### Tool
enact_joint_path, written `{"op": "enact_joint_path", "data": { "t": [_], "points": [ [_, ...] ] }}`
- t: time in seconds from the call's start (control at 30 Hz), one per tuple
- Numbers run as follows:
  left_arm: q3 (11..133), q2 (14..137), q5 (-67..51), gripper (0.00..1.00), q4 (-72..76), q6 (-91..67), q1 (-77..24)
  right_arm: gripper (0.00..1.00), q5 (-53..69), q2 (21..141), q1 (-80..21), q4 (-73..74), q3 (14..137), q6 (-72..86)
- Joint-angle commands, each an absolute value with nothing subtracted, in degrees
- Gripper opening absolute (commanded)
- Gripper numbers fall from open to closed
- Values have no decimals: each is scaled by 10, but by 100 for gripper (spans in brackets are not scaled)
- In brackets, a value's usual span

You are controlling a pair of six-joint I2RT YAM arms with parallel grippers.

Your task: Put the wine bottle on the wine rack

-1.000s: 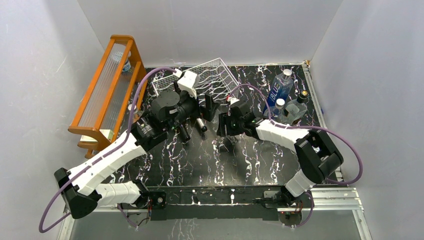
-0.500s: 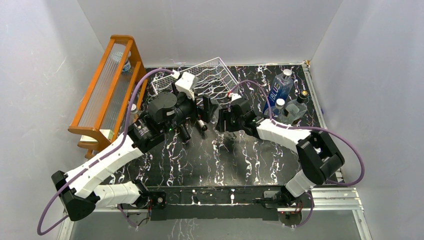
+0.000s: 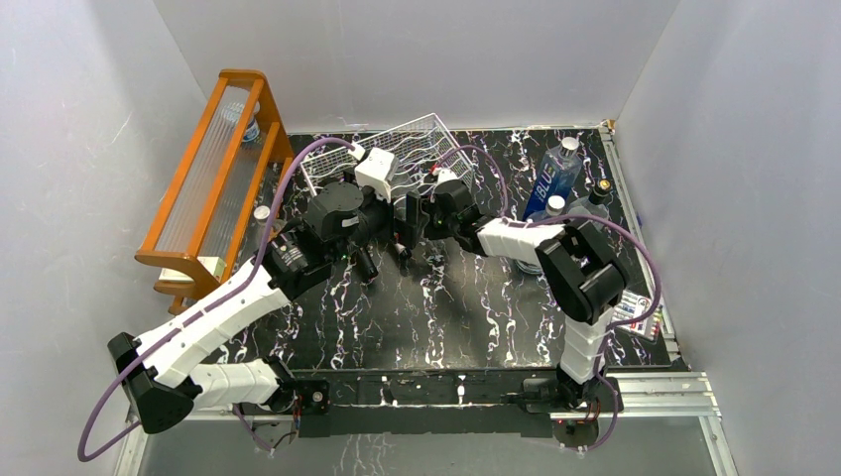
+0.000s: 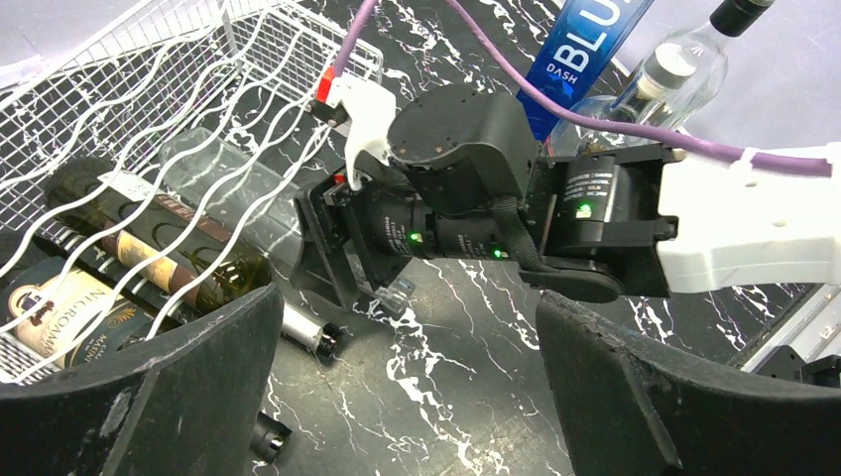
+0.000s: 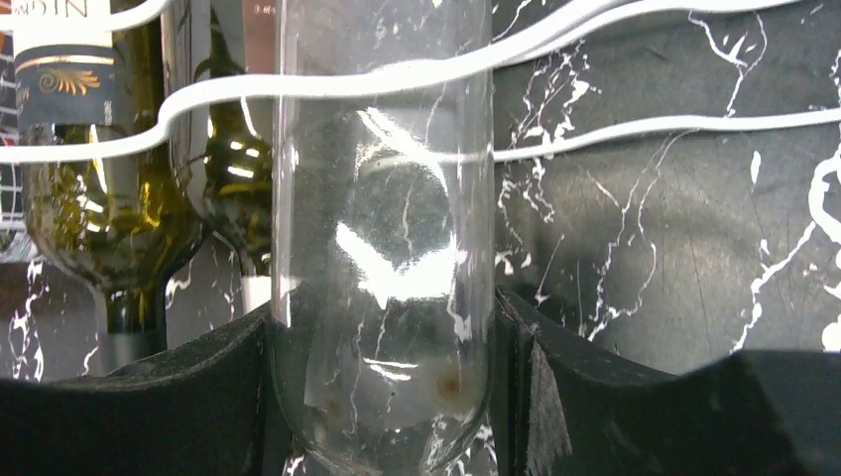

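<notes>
The right claw (image 5: 382, 342) was closed on one end of a clear bottle (image 5: 382, 188), both fingers pressed against the glass. That bottle lay at the wire rack (image 3: 428, 144), toward 12 o'clock on the bench (image 3: 446, 317), with white wavy wires crossing in front of it. Whether it sat in a groove could not be told. Dark bottles (image 4: 149, 243) lay just beside it, at 9 o'clock in the right wrist view. The left claw (image 4: 407, 317) hung wide open and empty.

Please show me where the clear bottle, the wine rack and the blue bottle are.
clear bottle (image 5: 382, 248): right wrist view, middle of its glass body.
wine rack (image 5: 327, 85): right wrist view, on a wavy wire.
blue bottle (image 4: 587, 48): left wrist view, on its label.
</notes>
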State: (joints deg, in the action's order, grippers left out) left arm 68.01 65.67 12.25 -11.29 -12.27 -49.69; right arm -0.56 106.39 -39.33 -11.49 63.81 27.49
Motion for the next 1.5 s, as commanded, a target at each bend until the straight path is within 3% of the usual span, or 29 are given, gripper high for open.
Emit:
{"op": "enact_joint_path", "data": {
  "t": [0.0, 0.17, 0.77, 1.1, 1.4, 1.47],
  "points": [
    [698, 637, 130, 98, -119, -130, -498, 0, -24, 1079, -384, -211, 693, 275],
    [699, 636, 129, 98, -128, -132, -499, 1, -32, 1105, -369, -197, 719, 266],
    [690, 630, 135, 98, -132, -138, -499, 21, 43, 1189, -354, -185, 792, 245],
    [688, 629, 134, 98, -136, -140, -498, 67, 30, 1189, -353, -185, 788, 254],
    [685, 628, 130, 98, -131, -139, -499, 97, 55, 1129, -348, -195, 732, 244],
    [684, 628, 130, 98, -131, -139, -498, 98, 56, 1119, -347, -191, 723, 244]
  ]
}}
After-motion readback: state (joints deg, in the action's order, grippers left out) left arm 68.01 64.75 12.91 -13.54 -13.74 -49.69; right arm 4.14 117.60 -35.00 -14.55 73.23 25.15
